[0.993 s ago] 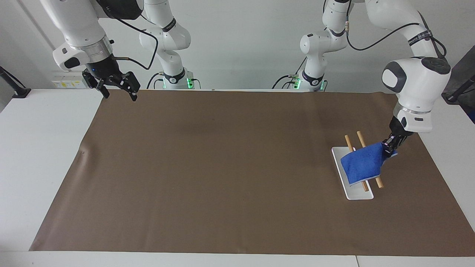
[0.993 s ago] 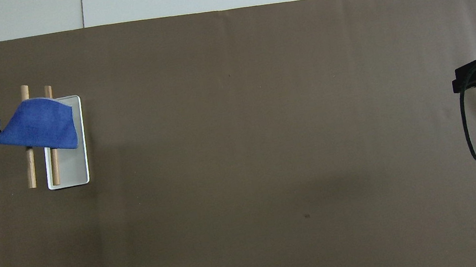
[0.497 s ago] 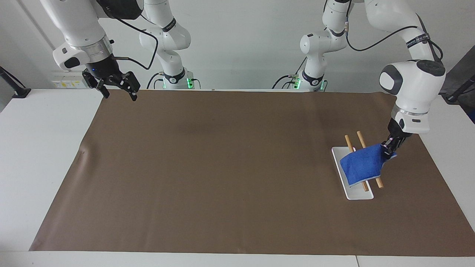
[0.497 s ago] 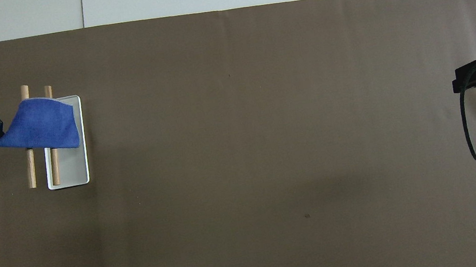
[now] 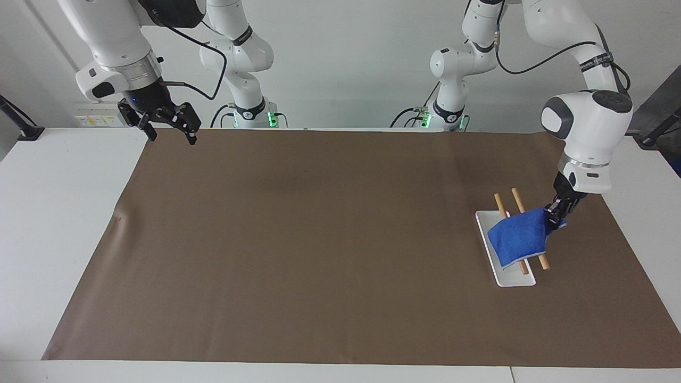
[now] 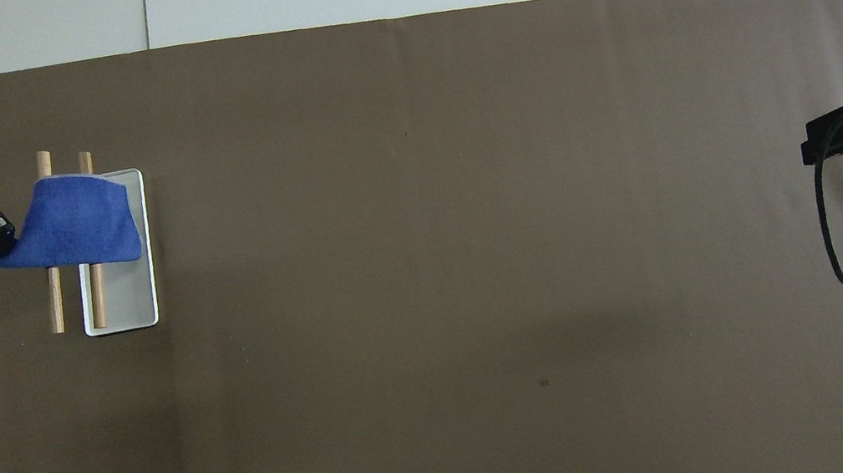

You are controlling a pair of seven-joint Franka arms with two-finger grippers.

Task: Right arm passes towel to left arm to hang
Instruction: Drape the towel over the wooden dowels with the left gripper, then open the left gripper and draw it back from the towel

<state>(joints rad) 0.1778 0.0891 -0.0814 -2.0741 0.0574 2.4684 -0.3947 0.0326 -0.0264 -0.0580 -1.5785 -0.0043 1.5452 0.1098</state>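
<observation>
step in hand: draping the towel (image 5: pixel 518 238) over the rack's two wooden rails (image 5: pixel 528 227); judged nearly done, with only the release left.
how to do it well: I would lower the pinched corner until the cloth's weight rests on both rails, then open and lift straight away so the terry does not snag and drag off.
left gripper (image 5: pixel 556 217): fingertips pinched together on the towel's corner, at the right of the facing view, just beside the outer rail.
right gripper (image 5: pixel 169 123): fingers spread wide and empty, waiting over the mat's corner at the upper left of the facing view.
towel, place: lying across both rails above the white tray (image 5: pixel 513 279); in the overhead view it sits at the left edge (image 6: pixel 79 234).
towel, material: bright blue terry, soft and limp, pale edge trim, sagging into a curved fold.
rails: two plain round wooden dowels, parallel, smooth, likely low in grip.
tray: thin white rectangular base with rounded corners, hard and glossy.
mat (image 5: pixel 319 239): flat brown matte sheet over the white table.
</observation>
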